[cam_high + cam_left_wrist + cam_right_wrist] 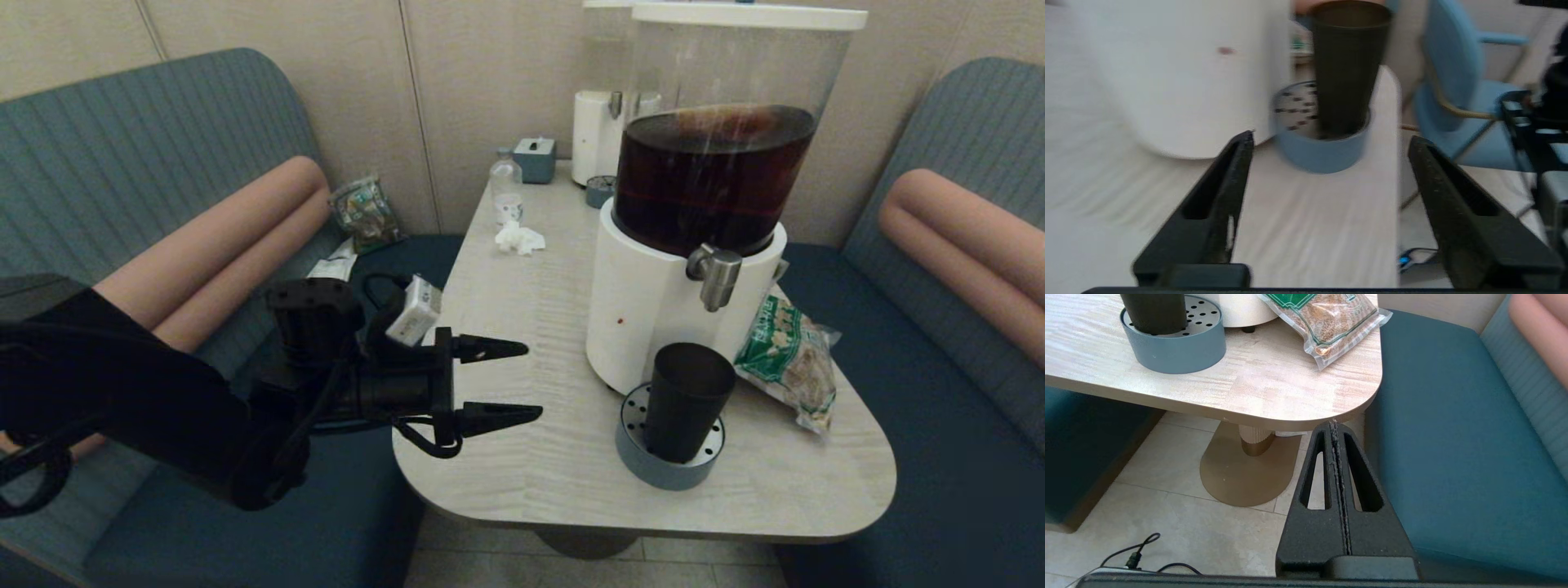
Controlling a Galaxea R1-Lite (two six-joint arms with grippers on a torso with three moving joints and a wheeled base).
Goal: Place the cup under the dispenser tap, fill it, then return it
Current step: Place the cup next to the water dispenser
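The cup (pixel 687 400) stands upright on the round drip tray (pixel 633 445) below the dispenser tap (pixel 715 276), placed to catch the dark liquid. The left hand (pixel 498 384) hovers over the counter (pixel 522 457), fingers spread wide, well apart from the cup. The right hand (pixel 1336 428), pressed closed, hangs parked below the counter's edge.

Café booth (pixel 147 163) — drink dispensers (pixel 702 196)

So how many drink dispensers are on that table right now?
2. The big dark-liquid dispenser stands at the near right, the cup on the drip tray under its tap. A smaller white dispenser stands behind it by the wall, partly hidden.
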